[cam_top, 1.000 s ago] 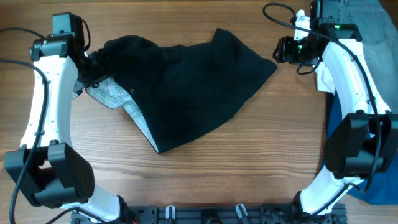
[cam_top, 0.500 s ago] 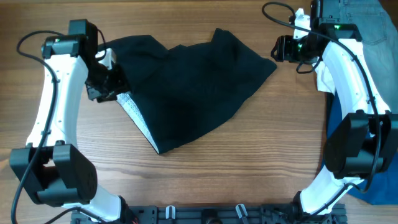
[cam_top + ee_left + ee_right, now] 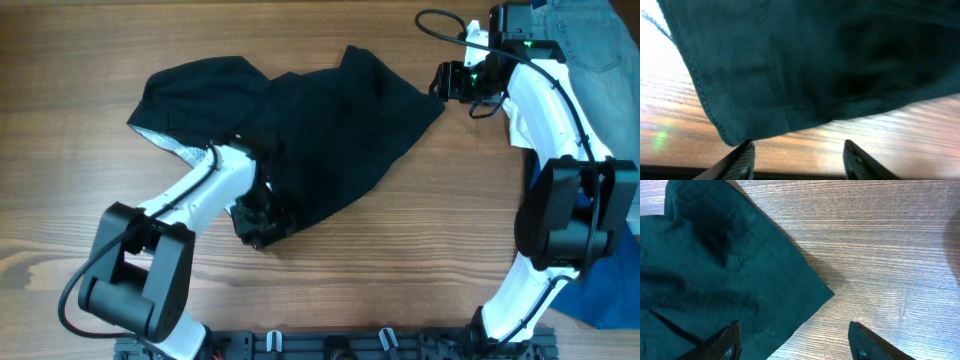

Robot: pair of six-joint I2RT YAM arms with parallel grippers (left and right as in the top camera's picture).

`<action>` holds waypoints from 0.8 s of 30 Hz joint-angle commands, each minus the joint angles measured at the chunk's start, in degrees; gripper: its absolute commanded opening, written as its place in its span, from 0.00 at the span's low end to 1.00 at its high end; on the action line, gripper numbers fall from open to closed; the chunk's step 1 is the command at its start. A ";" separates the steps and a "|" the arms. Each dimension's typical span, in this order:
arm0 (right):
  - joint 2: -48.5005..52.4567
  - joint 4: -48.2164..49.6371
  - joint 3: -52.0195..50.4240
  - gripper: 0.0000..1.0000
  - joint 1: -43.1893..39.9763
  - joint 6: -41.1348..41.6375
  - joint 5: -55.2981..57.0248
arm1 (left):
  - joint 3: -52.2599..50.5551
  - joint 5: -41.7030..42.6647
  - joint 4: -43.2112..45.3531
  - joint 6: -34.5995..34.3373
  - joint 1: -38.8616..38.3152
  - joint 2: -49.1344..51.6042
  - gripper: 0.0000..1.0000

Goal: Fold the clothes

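While both arms reach in over the wooden table (image 3: 400,270), the clothes (image 3: 320,130) lie on it, spread flat, from centre toward 12 o'clock: one black garment, rumpled.

- Garment: widest lobe points to 10 o'clock; one corner points to 3 o'clock, another to 6 o'clock. A strip of whitish-grey lining (image 3: 190,153) shows along its 8 o'clock edge.
- Left gripper (image 3: 262,230): at the garment's 6 o'clock corner, arm crossing in from 7 o'clock. In the left wrist view the left gripper (image 3: 799,156) has its fingers (image 3: 742,161) spread, bare wood between them. The stitched hem corner lies just at the tip of one finger. No cloth pinched.
- Right gripper (image 3: 443,82): at 2 o'clock on the table, just beside the garment's 3 o'clock corner. In the right wrist view the right gripper (image 3: 792,341) stands wide. The pointed corner of the black cloth lies ahead of its fingers (image 3: 720,342), and cloth reaches partway into the gap. Nothing gripped.
- Off to the side: light denim piece (image 3: 595,50) at 2 o'clock, beyond the right arm; bright blue cloth (image 3: 605,295) at 4 o'clock. Both lie well apart from the black garment.
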 commanded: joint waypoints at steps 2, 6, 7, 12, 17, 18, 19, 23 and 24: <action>0.52 0.17 0.07 0.69 -0.09 -1.09 -0.11 | -4.59 -5.31 5.25 -14.25 -1.29 0.00 0.61; 0.52 0.24 0.07 0.69 -0.09 -1.09 -0.13 | -5.11 -10.03 7.04 -20.50 -2.97 0.00 0.60; 0.52 0.24 0.07 0.69 -0.09 -1.07 -0.13 | -5.11 -11.34 7.10 -21.70 -3.43 0.00 0.60; 0.52 0.26 0.07 0.69 -0.09 -1.07 -0.55 | -5.11 -14.49 6.99 -22.08 -5.11 0.02 0.48; 1.11 0.24 0.07 0.69 -0.09 -0.52 -0.50 | -5.14 -14.73 6.80 -22.10 -7.34 0.02 0.04; 1.77 -0.26 0.07 0.68 -0.09 0.92 -0.52 | -5.14 -15.02 6.78 -22.08 -7.32 0.02 0.04; 2.45 -1.64 0.07 0.66 -0.04 2.10 -0.74 | -5.11 -15.82 6.80 -22.08 -7.10 0.02 0.04; 3.54 -5.49 -0.72 0.64 1.07 5.31 -0.70 | -5.11 -16.44 7.06 -22.08 -7.10 0.02 0.04; 3.54 -5.01 -1.77 0.64 1.68 5.53 -0.68 | -5.11 -16.44 7.23 -22.08 -7.10 0.02 0.04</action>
